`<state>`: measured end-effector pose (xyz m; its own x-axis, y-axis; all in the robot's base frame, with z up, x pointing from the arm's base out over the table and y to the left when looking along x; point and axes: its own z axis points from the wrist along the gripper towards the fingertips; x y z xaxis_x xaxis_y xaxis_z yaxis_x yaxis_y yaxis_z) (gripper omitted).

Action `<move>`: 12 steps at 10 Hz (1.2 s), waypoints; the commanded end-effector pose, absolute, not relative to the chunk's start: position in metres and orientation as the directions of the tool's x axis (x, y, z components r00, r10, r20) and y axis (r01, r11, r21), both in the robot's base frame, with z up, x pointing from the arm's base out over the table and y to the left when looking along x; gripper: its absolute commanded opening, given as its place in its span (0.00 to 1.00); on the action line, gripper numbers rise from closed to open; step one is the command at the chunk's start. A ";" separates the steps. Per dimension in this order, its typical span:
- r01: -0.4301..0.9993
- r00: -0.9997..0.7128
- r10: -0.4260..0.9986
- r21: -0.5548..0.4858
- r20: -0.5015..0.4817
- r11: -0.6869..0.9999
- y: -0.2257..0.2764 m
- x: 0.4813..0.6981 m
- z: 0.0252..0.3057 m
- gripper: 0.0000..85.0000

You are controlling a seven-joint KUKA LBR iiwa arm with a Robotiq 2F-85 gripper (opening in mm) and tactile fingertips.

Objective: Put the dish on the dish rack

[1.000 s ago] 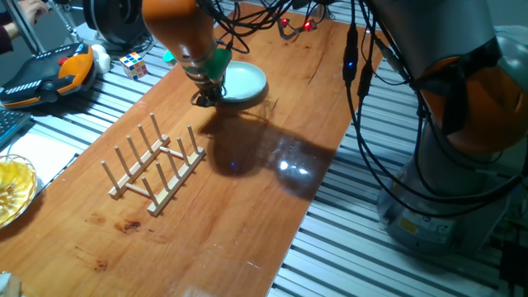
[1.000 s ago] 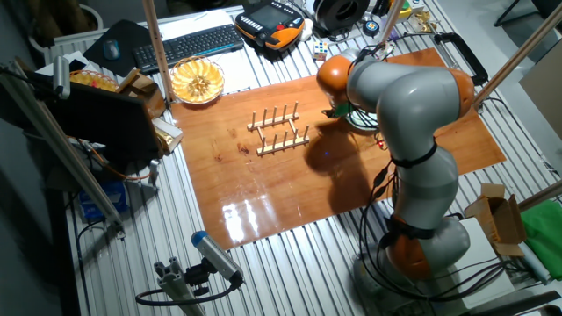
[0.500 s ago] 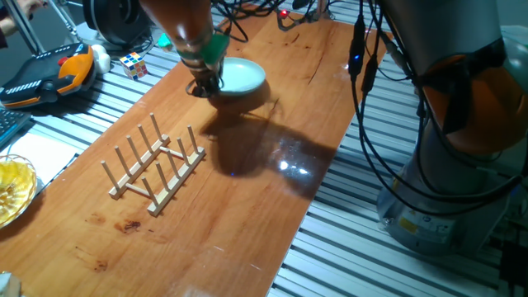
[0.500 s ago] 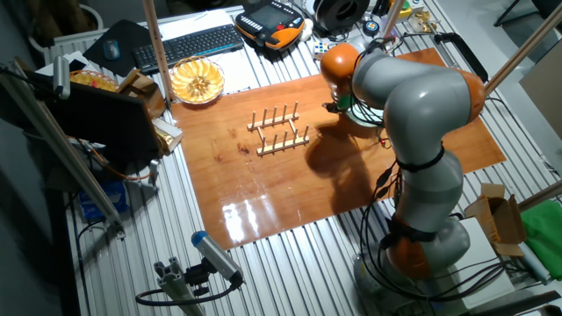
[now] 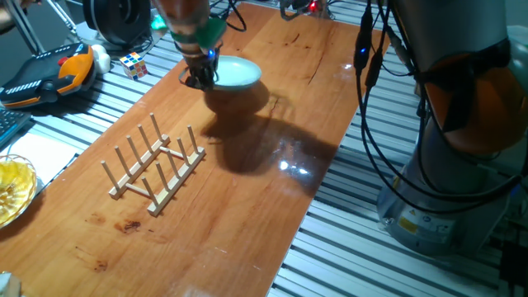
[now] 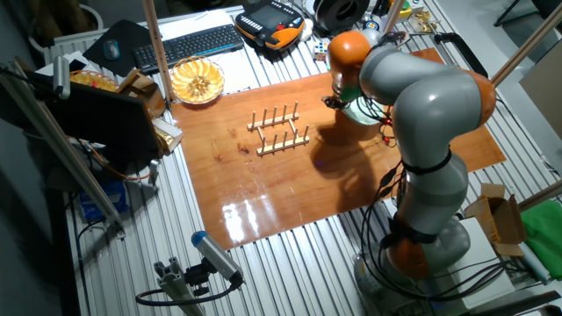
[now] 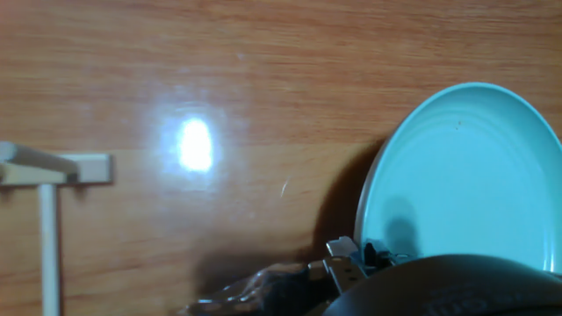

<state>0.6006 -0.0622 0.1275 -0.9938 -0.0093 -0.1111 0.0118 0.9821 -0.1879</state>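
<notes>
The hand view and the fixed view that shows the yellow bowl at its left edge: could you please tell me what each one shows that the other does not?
Only the hand view shows the dish's glossy inner face close up, with its shadow on the wood. Only that fixed view shows the whole dish rack, the yellow bowl, a colour cube and the pincer gripping the dish's rim, the dish raised above its shadow. Both show the dish, the wooden table and part of the rack.
</notes>
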 end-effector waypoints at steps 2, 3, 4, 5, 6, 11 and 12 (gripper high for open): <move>-0.020 -0.994 -0.034 -0.135 -0.100 0.991 -0.058 0.602 0.136 0.01; -0.026 -0.995 -0.036 -0.100 -0.091 0.995 -0.058 0.601 0.137 0.01; -0.033 -0.996 -0.038 -0.062 -0.081 0.998 -0.058 0.601 0.139 0.01; -0.037 -0.996 -0.040 -0.040 -0.079 0.999 -0.058 0.599 0.141 0.01; -0.039 -0.996 -0.041 -0.035 -0.080 0.999 -0.057 0.598 0.143 0.01; -0.060 -0.993 -0.062 -0.027 -0.095 0.998 -0.054 0.594 0.148 0.01; -0.062 -0.994 -0.064 -0.033 -0.090 0.998 -0.055 0.594 0.146 0.01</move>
<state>0.5944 -0.0551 0.1460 -0.9938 -0.0643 -0.0906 -0.0614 0.9975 -0.0335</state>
